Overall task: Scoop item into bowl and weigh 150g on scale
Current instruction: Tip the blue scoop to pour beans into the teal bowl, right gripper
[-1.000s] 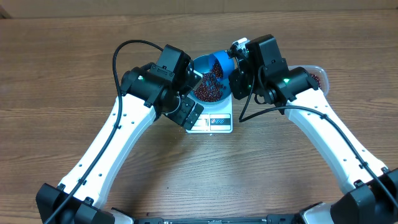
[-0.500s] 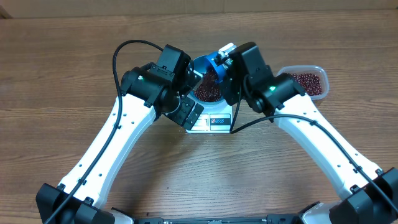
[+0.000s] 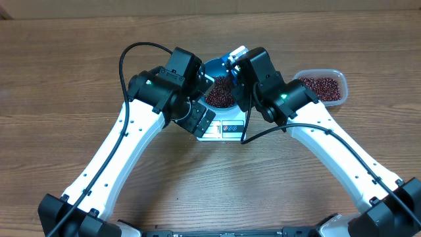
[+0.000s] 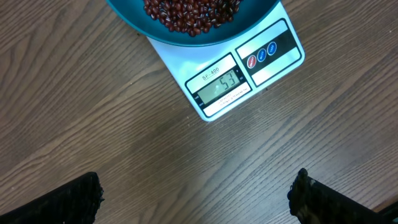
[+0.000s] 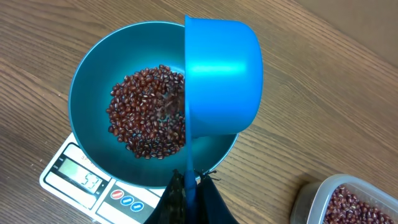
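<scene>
— Writing on the scale (image 4: 239, 78)?
— "SF-400" is printed above its display, and the display shows 53. The print under the display is too small to read. Beside it are one red and two blue oval buttons, with marks too fine to make out.
— Anything hidden or cut off?
— From overhead, both arms cover parts of the scale and the bowl (image 5: 99, 74). The left wrist view cuts the bowl off at the top. The scoop (image 5: 221, 74) has its handle mostly buried between the right fingers (image 5: 174, 202), which are closed tight on it.
— And the scoop itself?
— It is tipped on its side above the bowl's right half, mouth facing the beans (image 5: 146, 112). These lie heaped in the bowl's bottom, and a few look blurred at the scoop's lip.
— Where is the bowl?
— It is on the scale, near the middle of the counter's far edge.
— The left fingers (image 4: 81, 199)?
— They are spread wide with nothing between them, above bare counter (image 4: 93, 112) just in front of the scale.
— The surroundings?
— The counter is brown wood grain. A clear tub (image 3: 343, 82) of more beans sits toward the far right. A paler tan strip runs along the far edge, and what it is cannot be told.
</scene>
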